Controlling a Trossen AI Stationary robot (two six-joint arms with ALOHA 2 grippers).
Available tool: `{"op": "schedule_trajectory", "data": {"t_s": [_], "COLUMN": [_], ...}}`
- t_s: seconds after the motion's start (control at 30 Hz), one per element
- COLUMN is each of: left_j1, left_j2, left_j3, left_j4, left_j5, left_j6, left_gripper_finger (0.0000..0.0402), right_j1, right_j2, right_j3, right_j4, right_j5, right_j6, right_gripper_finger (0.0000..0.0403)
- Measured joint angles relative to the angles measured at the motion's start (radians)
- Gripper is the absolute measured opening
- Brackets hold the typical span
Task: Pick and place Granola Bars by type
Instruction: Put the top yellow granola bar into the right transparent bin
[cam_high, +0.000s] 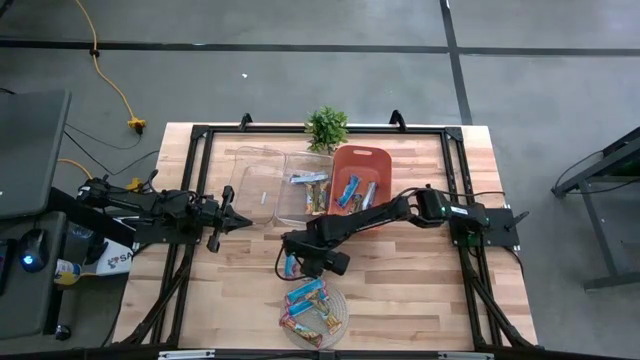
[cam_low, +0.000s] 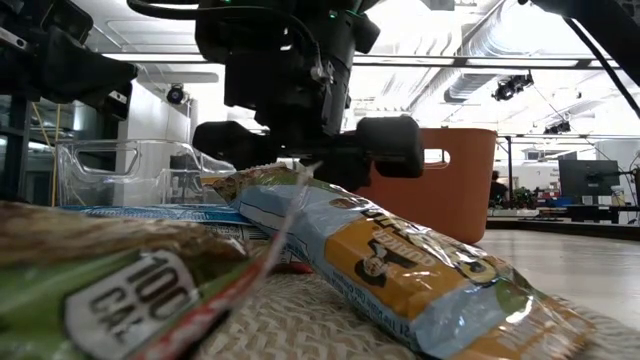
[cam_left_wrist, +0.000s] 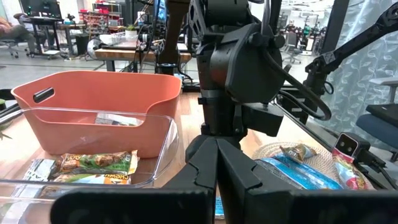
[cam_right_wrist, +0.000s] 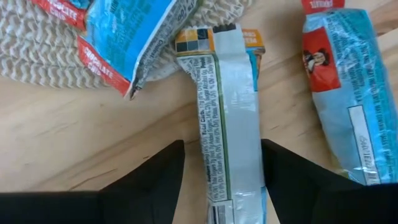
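left gripper (cam_high: 243, 221) sits with fingers together over the tabletop (cam_high: 420, 290), beside the clear bin (cam_high: 268, 185) that has a few bars inside. moving right, the right gripper (cam_high: 291, 262) hangs low with fingers apart, straddling a silver-backed granola bar (cam_right_wrist: 229, 118) lying flat on the wood, not clamped. more bars (cam_high: 310, 303) are piled on the woven mat (cam_high: 339, 318) just beside it, others in the orange bin (cam_high: 380, 160).

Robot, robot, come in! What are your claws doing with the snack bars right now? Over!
Right gripper open, straddling one granola bar on the table, not gripped. Left gripper shut, waiting by the clear bin. Nothing blocking.
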Motion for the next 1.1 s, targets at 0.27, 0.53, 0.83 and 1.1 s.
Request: {"op": "schedule_trajectory", "data": {"t_s": [0.27,0.53,0.83,1.1], "left_j1": [0.000,0.000,0.000,0.000], "left_j2": [0.000,0.000,0.000,0.000], "left_j3": [0.000,0.000,0.000,0.000], "left_j4": [0.000,0.000,0.000,0.000], "left_j5": [0.000,0.000,0.000,0.000], "left_j6": [0.000,0.000,0.000,0.000], "left_gripper_finger": [0.0001,0.0001,0.0001,0.0001], "right_j1": [-0.005,-0.006,-0.006,-0.007], "right_j2": [0.001,0.001,-0.031,-0.076], "right_j3": [0.000,0.000,0.000,0.030], "right_j4": [-0.019,-0.027,-0.062,-0.112], "right_j5": [-0.013,-0.009,-0.007,-0.036], "right_j6": [0.022,0.070,0.132,0.230], "right_gripper_finger": [0.0144,0.0102,0.0077,0.0075]}}
